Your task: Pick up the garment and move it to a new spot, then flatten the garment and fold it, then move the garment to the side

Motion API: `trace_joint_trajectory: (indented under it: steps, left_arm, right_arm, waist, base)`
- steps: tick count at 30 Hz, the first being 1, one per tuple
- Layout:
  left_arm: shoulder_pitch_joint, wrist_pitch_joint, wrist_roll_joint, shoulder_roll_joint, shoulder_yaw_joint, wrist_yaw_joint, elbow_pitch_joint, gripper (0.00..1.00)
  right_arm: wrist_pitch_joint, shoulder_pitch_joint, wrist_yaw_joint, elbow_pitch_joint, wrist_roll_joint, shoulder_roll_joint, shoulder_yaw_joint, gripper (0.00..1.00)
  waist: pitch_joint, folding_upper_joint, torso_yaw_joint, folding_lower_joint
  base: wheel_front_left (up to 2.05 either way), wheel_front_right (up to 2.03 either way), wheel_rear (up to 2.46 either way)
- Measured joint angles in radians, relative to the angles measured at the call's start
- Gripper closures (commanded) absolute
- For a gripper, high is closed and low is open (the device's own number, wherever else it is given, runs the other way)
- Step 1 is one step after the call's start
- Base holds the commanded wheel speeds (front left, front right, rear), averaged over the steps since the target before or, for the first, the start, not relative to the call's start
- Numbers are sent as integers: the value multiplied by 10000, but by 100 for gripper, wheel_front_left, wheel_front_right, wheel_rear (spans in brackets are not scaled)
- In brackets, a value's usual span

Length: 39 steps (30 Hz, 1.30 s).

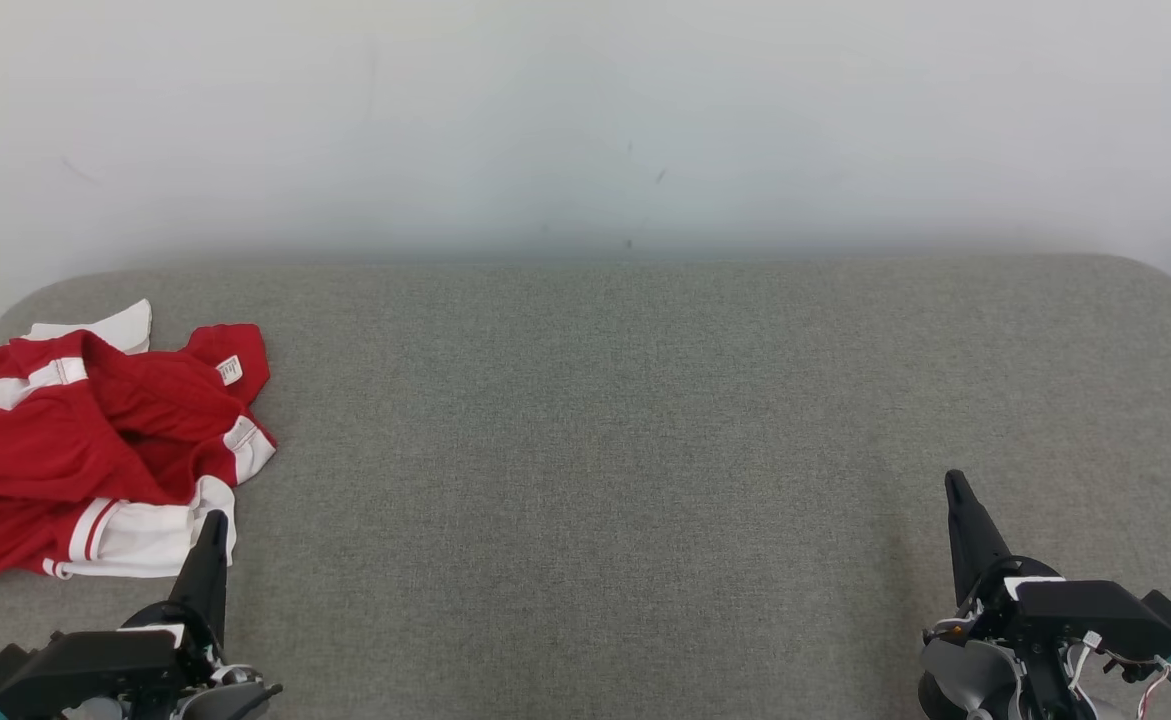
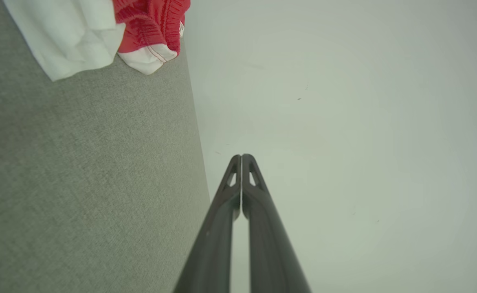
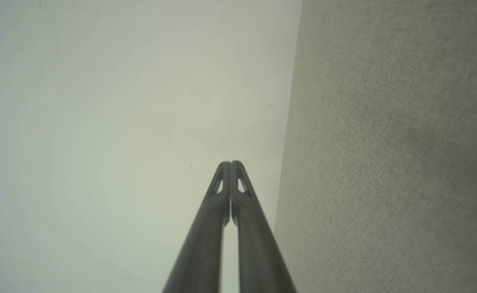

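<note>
While my left pincer (image 1: 213,518) and right pincer (image 1: 955,482) are pressed together, empty, the garment (image 1: 65,450) bunches just beyond the left; pinching one layer could drag it crumpled.

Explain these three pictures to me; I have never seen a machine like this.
This is a two-armed robot. The wide picture comes from a camera on its head, looking down at a grey fabric surface in front of a pale wall. The dark pointed shapes at the bottom are its left gripper and right gripper, each a pair of long fingers pressed shut. The other two pictures come from a camera on each wrist, looking along those fingers, so the scene appears turned sideways there. A crumpled red and white garment lies on the surface at the robot's left, near the left gripper. Neither gripper holds anything.
</note>
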Motion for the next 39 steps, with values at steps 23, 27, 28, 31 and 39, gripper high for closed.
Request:
trace_joint_trajectory:
  steps: [23,27,28,31,39]
  left_arm:
    - [748,-713,366,-138,-418,2,136,0]
    - [850,-928,807,-136,-522,2,121,0]
    - [850,-986,945,-136,-545,2,119,0]
    - [852,-1152,1348,-134,-608,2,105,0]
    - [989,-1530,2888,-127,-917,33,27,0]
  right_arm:
    - [-445,646,-54,282,-171,35,504,0]
    - [-606,646,-54,261,-593,19,677,0]
    - [-646,646,-54,263,-721,17,686,0]
    - [-746,646,-54,263,-1231,15,692,0]
    - [-1011,644,-54,230,-2614,21,836,0]
  waist:
    - [-28,-1,-6,0]
    - [-38,0,-1,0]
    - [-40,1,0,0]
    - [-48,0,7,0]
    - [-61,0,39,0]
  base:
    - [0,0,0]
    - [0,0,0]
    - [0,0,0]
    - [0,0,0]
    - [0,0,0]
